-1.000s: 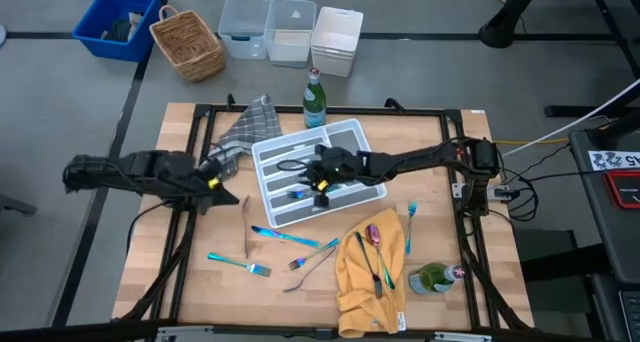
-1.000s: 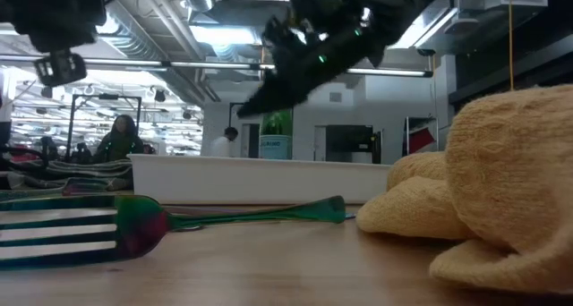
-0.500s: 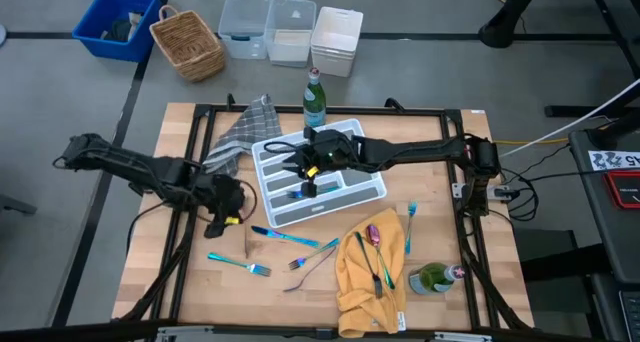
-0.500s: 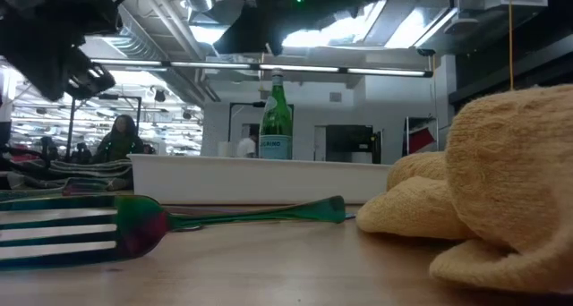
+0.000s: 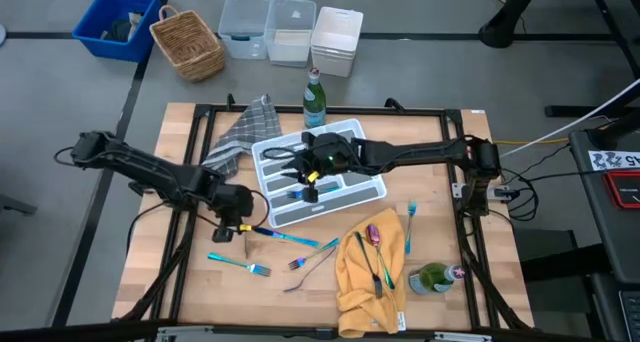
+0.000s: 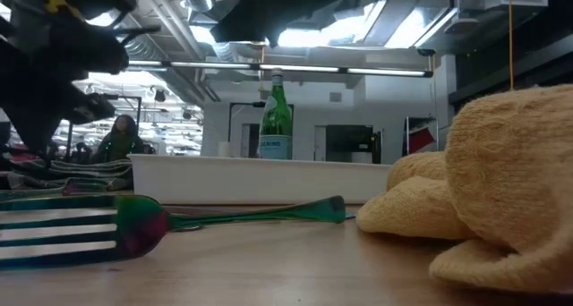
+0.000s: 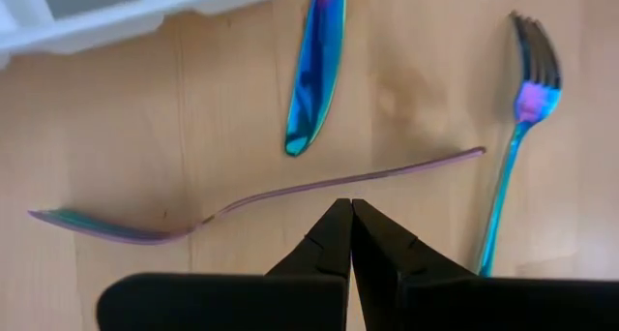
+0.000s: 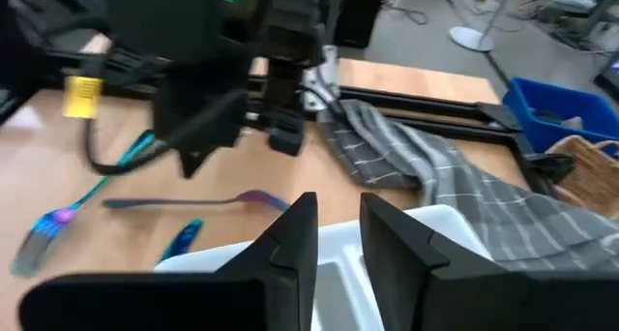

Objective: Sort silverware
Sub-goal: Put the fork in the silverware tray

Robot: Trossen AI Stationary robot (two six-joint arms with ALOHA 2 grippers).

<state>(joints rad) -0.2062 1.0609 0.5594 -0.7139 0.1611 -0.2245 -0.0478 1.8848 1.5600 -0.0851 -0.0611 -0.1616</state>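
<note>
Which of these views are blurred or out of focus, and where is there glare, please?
Low view: the near fork is soft and out of focus, and bright ceiling lights glare behind the dark arms. Right wrist view: the left gripper and the cutlery beside it are motion-blurred. Left wrist view: sharp, with iridescent sheen on the knife.

Counter [image 5: 160, 252]: wood, dark frame. White tray [image 5: 372, 190], centre. Green bottle [image 5: 314, 98] upright just behind the tray. Grey checked cloth [image 5: 245, 130] beside the tray. Yellow towel [image 5: 355, 282], front. Green cup [image 5: 433, 278] near the towel. Floor beyond: blue bin [image 5: 112, 20], wicker basket [image 5: 187, 45], three plastic boxes [image 5: 290, 27]
</note>
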